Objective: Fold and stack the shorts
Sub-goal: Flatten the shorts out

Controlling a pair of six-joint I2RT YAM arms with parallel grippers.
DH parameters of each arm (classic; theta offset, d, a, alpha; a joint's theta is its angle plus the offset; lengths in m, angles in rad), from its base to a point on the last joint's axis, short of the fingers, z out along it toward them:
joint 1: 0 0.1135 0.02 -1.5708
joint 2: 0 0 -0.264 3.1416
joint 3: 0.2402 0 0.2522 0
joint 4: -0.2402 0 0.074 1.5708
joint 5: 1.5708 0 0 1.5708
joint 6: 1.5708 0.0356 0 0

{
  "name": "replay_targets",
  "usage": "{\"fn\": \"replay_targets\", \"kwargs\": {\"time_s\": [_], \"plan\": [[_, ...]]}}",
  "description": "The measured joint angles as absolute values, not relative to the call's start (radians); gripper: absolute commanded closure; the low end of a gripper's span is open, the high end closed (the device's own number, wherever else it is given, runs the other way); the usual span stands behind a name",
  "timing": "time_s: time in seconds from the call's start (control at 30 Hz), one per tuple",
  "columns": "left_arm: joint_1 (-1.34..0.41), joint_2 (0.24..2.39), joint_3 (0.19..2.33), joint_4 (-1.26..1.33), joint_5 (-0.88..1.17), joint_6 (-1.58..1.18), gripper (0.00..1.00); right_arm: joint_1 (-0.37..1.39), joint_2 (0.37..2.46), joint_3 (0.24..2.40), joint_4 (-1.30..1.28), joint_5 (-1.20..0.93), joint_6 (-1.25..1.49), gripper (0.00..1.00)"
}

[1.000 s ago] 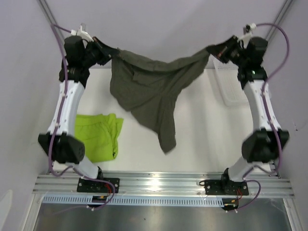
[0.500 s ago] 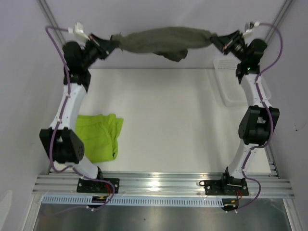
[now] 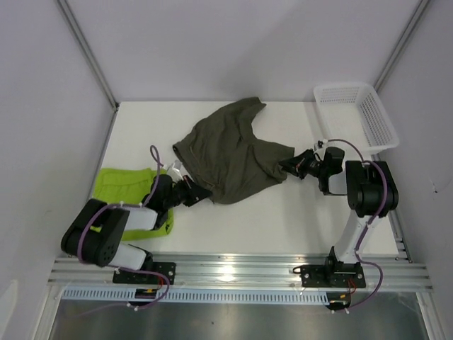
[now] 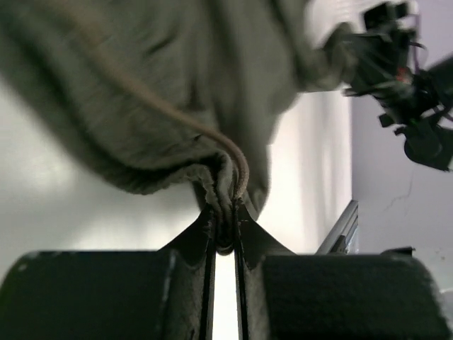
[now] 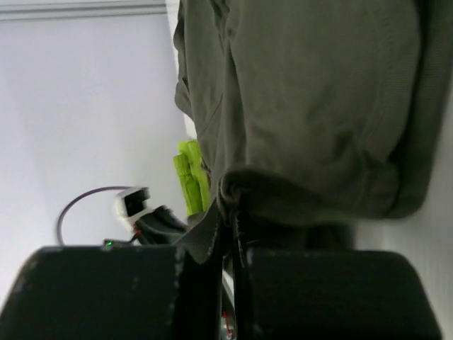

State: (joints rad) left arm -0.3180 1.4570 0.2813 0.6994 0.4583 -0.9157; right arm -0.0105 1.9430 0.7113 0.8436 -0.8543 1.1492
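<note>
Between the fingertips of my left gripper [image 4: 225, 212] sits a seamed edge of the olive-grey shorts [image 3: 233, 152], pinched tight, low over the table. My right gripper [image 5: 232, 212] is likewise clamped on a bunched fold at the opposite side of the same pair. The cloth lies spread on the table between the two grips, one leg reaching toward the far edge. It is rumpled and creased, not flat.

The lime green shorts [image 3: 124, 183] lie at the near left, partly under my left arm and just beside the olive pair. They look folded into a compact rectangle, so I judge that half of the work done. The olive pair has no fold in it yet. It needs smoothing, folding, and then placing on top of the lime one.

Beneath all this is a plain white table [image 3: 283, 212]. A white mesh basket [image 3: 345, 86] stands at its far right corner, well apart from the cloth. Pale grey walls close in the back and sides, and a metal rail [image 3: 241, 268] carrying my bases runs along the near edge.
</note>
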Motion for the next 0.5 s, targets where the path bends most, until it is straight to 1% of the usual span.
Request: {"fn": "replay_targets", "kwargs": {"time_s": [0.13, 0.23, 0.33, 0.5], "plan": [[-0.388, 1.317, 0.265, 0.741, 0.421, -0.888, 1.0, -0.008, 1.778, 0.711, 0.614, -0.752, 0.963, 1.0], [-0.412, 1.261, 0.265, 0.722, 0.401, -0.858, 1.0, -0.006, 1.666, 0.728, 0.426, -0.648, 0.835, 1.0], [-0.418, 1.22, 0.266, 0.642, 0.39, -0.834, 1.0, 0.011, 1.599, 0.767, 0.221, -0.503, 0.73, 1.0], [-0.436, 1.109, 0.268, 0.47, 0.359, -0.791, 1.0, 0.002, 1.527, 0.772, -0.013, -0.324, 0.634, 1.0]]}}
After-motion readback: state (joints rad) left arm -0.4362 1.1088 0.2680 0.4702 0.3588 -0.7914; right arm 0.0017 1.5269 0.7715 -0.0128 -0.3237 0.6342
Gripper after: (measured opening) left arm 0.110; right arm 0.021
